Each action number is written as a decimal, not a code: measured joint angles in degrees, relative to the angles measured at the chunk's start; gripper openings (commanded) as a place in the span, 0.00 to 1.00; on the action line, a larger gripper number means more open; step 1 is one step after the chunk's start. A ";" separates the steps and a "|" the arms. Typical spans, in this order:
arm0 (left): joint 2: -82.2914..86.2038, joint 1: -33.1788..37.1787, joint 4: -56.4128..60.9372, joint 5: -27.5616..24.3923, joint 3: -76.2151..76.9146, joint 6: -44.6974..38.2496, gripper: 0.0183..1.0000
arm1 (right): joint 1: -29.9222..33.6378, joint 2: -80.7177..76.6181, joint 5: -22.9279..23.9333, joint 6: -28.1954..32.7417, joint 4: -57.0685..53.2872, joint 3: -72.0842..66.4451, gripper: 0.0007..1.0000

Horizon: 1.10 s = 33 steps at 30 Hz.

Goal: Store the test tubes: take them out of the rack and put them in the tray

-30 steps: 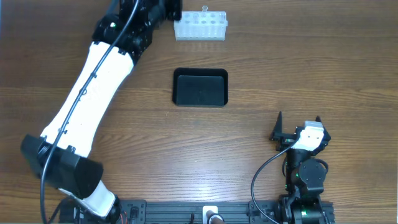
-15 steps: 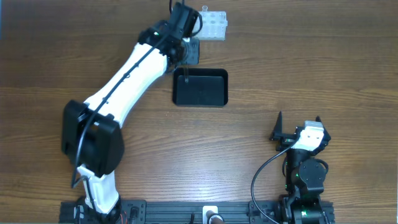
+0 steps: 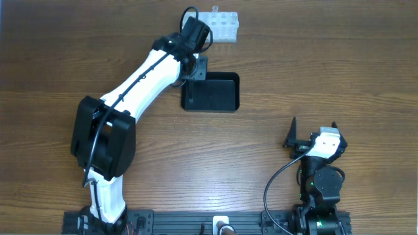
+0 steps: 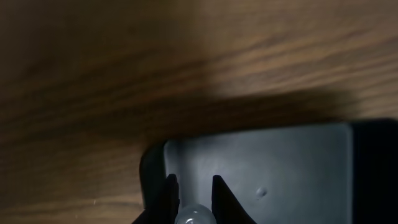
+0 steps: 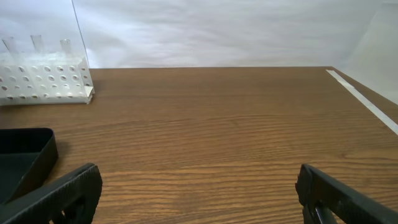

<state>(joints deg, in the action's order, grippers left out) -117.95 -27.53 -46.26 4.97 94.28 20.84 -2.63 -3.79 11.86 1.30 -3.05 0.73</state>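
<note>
1. Left end effector (image 4: 191,190), narrowed, grips a clear round-ended test tube (image 4: 189,216) over the far-left corner of the black rectangular plastic tray (image 4: 280,162).
2. Step: depositing. Next move is a gentle release.
3. White perforated rack (image 3: 221,27), beyond the tray, holds more tubes.

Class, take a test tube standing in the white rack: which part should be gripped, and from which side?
Grip the test tube by its top end, which stands upright above the rack; come down from above, fingers either side. Its lower length sits in the rack's holes, so only the top is free.
</note>
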 measured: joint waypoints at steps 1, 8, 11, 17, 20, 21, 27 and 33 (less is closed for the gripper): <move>0.00 0.00 -0.22 -0.02 -0.28 0.02 0.10 | 0.00 0.00 0.00 0.02 0.00 0.00 0.99; 0.00 0.00 -0.37 -0.02 -1.03 0.24 0.15 | 0.00 0.00 0.00 -0.04 0.00 0.00 0.99; 0.00 0.00 -1.38 -0.04 -1.03 0.83 0.29 | 0.00 0.00 0.00 0.00 0.00 0.00 0.99; 0.00 0.00 -0.20 -0.04 -1.07 1.97 0.51 | -0.02 0.00 0.00 0.00 0.00 0.00 0.99; 0.02 0.00 2.34 0.02 -1.07 1.90 0.67 | -0.02 0.00 0.00 0.02 0.00 0.00 0.99; 0.09 0.00 3.23 0.13 -1.05 2.10 0.70 | -0.02 0.00 0.00 0.00 0.00 0.00 0.99; 0.63 -0.07 13.38 4.26 2.93 1.81 0.76 | 0.00 0.00 0.00 0.02 0.00 0.00 0.99; 2.78 -0.33 24.04 10.16 5.68 -0.59 0.76 | 0.00 0.00 0.00 -0.02 0.00 0.00 0.99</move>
<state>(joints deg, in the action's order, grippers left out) -115.18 -27.86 -22.22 15.14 99.96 20.25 -2.63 -3.79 11.86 1.28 -3.05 0.73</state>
